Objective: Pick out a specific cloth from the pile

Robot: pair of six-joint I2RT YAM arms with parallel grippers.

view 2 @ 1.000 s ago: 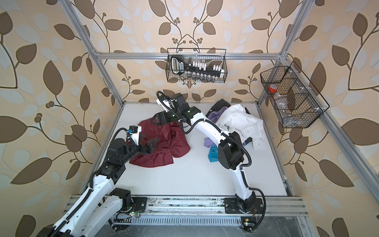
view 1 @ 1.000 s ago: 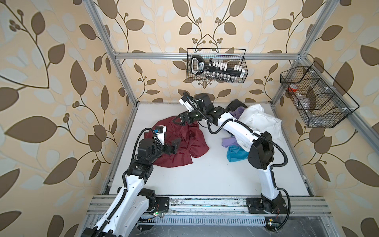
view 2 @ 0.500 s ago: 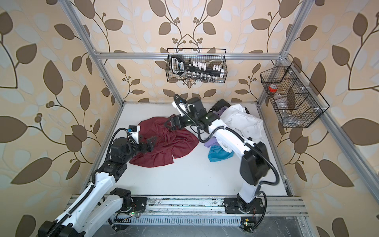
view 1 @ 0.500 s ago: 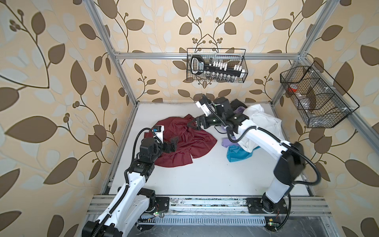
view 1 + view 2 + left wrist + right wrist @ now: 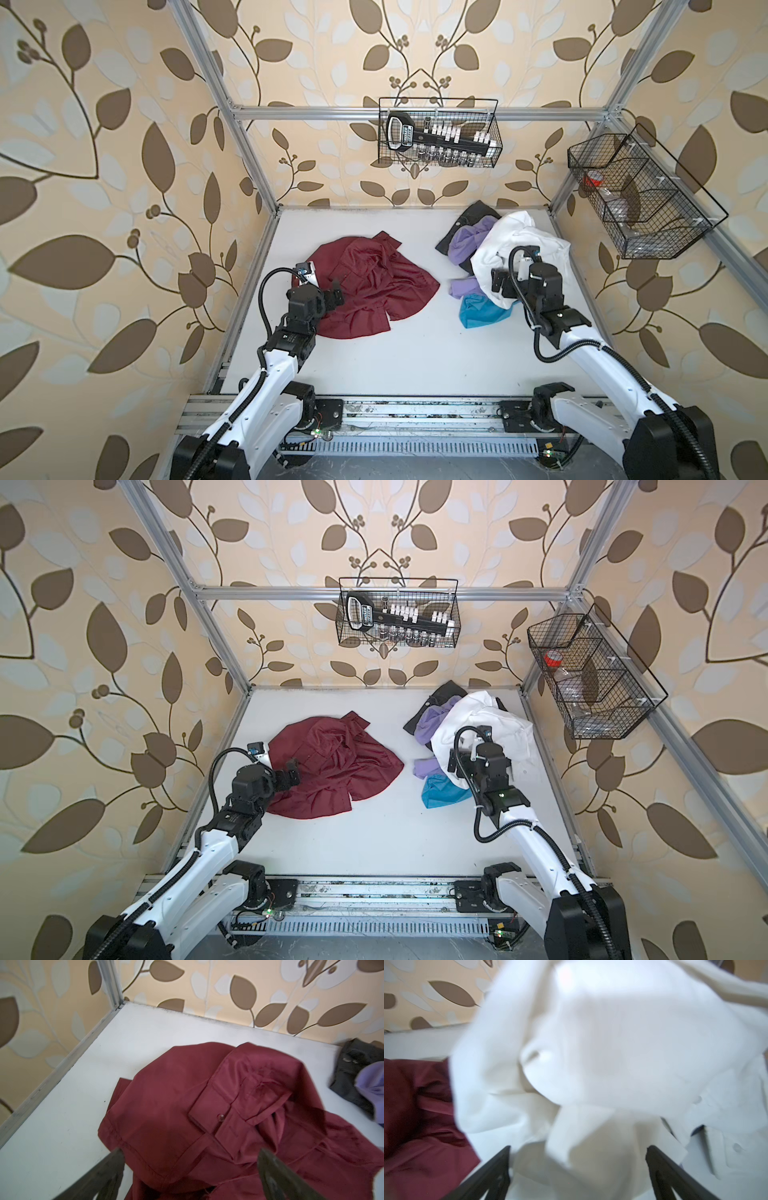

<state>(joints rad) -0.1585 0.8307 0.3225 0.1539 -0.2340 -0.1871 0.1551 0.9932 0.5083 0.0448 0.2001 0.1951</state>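
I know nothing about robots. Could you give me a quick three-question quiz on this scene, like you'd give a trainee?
1. True or false: the maroon shirt lies buried under the white garment.
2. The right gripper hangs over which? A teal cloth; B white garment; C black cloth.
3. Fill in: the left gripper has its jaws ___.
Key: 1 false; 2 B; 3 open.

White arm links (image 5: 274, 374), black joints (image 5: 305, 305), looping black corrugated cables (image 5: 261, 297)
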